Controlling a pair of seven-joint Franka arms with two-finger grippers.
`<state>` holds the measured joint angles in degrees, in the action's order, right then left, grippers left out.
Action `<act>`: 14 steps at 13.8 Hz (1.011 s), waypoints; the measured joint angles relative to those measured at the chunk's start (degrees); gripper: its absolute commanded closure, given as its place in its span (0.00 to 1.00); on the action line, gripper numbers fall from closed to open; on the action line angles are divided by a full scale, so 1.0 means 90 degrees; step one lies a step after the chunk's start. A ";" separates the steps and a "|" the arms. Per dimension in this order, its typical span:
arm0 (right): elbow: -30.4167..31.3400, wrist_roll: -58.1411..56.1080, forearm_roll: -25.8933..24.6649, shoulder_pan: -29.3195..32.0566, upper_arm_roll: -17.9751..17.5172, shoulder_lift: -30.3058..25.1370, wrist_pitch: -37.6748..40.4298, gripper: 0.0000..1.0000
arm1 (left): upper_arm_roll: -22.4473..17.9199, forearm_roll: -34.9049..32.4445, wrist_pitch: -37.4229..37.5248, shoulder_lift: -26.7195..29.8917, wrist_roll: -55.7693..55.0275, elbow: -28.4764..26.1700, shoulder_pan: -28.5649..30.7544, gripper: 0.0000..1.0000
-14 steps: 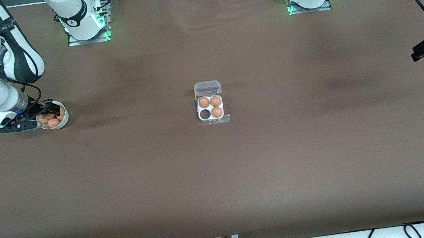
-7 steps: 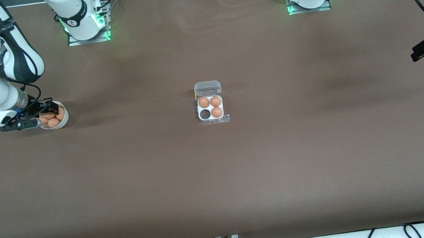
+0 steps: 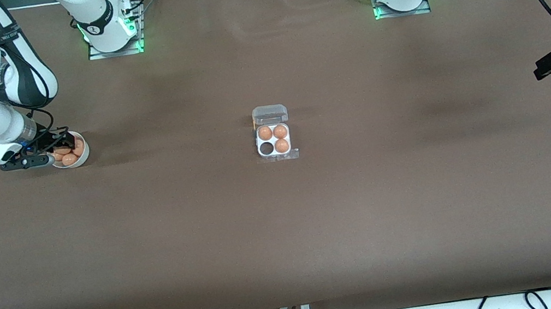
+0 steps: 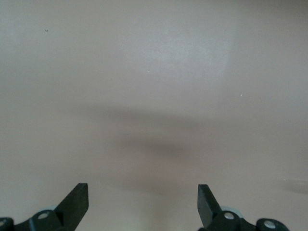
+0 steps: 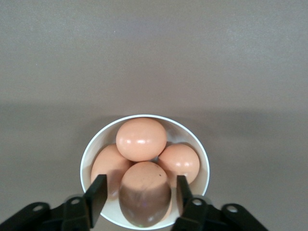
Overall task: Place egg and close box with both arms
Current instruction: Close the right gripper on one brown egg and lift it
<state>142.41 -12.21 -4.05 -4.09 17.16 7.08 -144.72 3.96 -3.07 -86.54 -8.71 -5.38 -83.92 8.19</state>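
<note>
Risk: right gripper [image 5: 137, 192] clamping egg [image 5: 145, 194] in bowl [image 5: 91, 149] near table's right-arm edge, could crack. Left gripper [image 4: 143, 202] released, waiting.

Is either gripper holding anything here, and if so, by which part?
The right gripper is in the bowl, its fingers on either side of one egg; a firm hold cannot be told yet. The left gripper is open and empty.
</note>
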 measured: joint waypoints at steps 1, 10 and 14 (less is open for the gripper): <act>0.0000 -0.0001 0.0000 0.0000 0.0000 0.0000 -0.0003 0.42 | 0.0000 0.0000 0.0000 -0.0002 0.0000 0.0000 0.0000 0.00; -0.0001 -0.0016 -0.0004 -0.0002 0.0000 0.0026 -0.0014 0.57 | 0.0000 0.0000 0.0000 -0.0028 0.0000 0.0000 0.0000 0.00; -0.0007 -0.0019 -0.0005 -0.0003 0.0000 0.0027 -0.0013 0.61 | 0.0003 0.0000 0.0000 -0.0039 0.0000 0.0000 0.0000 0.00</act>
<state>142.35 -12.39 -4.10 -4.12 17.16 7.31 -144.83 3.99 -3.07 -86.54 -9.06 -5.38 -83.91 8.19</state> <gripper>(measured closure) 0.520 0.000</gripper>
